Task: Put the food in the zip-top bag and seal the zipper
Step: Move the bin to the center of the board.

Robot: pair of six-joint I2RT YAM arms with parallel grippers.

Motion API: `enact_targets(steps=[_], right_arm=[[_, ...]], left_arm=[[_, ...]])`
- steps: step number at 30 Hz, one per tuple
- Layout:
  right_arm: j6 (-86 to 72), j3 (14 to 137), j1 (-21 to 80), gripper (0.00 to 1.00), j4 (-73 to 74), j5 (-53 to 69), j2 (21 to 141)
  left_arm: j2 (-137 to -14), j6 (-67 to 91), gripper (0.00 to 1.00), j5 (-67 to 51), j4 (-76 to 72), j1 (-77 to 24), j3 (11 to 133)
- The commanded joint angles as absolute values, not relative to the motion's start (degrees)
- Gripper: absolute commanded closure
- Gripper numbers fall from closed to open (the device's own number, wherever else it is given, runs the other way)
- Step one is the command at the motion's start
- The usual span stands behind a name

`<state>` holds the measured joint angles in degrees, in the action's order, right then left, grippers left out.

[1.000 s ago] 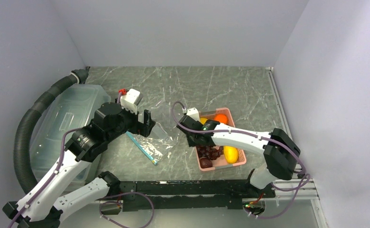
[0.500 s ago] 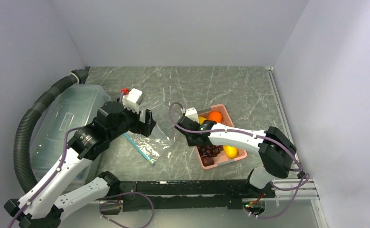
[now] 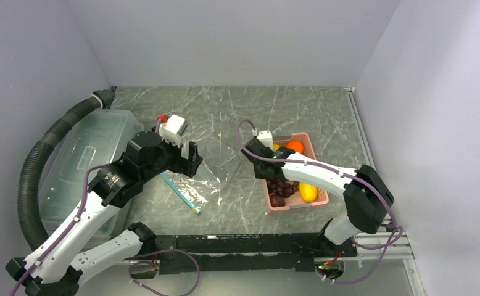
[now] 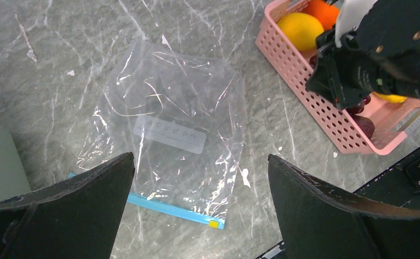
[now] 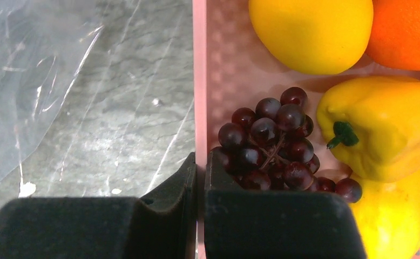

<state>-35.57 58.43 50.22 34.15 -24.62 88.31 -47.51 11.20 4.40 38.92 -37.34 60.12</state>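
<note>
The clear zip-top bag [image 4: 170, 145] lies flat on the table, its teal-blue zipper [image 4: 170, 208] along the near edge; it also shows in the top view [image 3: 203, 179]. My left gripper [image 4: 200, 216] is open and empty above it. My right gripper [image 5: 200, 172] is shut on the left wall of the pink basket [image 5: 200, 81]. In the basket lie a lemon [image 5: 310, 29], an orange ball [image 5: 407, 32], a yellow bell pepper [image 5: 386, 127], a dark purple grape bunch [image 5: 275, 140] and a yellow oblong fruit [image 5: 391, 221].
A large translucent lidded bin [image 3: 83, 166] stands at the left with a grey ribbed hose [image 3: 37, 166] beside it. The pink basket [image 3: 311, 206] sits right of centre. White walls enclose the table on three sides.
My right gripper, holding the basket wall, has dragged the pink basket to the right and a little away from the bag. The left arm has barely moved.
</note>
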Motion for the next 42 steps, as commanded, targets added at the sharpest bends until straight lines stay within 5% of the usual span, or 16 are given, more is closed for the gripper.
enact_targets(steps=[1,36,42], right_arm=[[-33.30,58.00,46.65,1.00,32.25,-26.42,84.00],[-25.58,67.65,36.74,1.00,26.64,-20.92,96.78],[-26.35,69.52,36.74,0.82,28.30,-21.89,96.38]], left_arm=[[-47.38,10.04,0.01,5.26,38.43,-37.50,59.81],[-47.99,9.55,0.01,6.24,38.61,-37.49,59.74],[-47.99,9.42,0.01,6.24,38.63,-37.51,59.71]])
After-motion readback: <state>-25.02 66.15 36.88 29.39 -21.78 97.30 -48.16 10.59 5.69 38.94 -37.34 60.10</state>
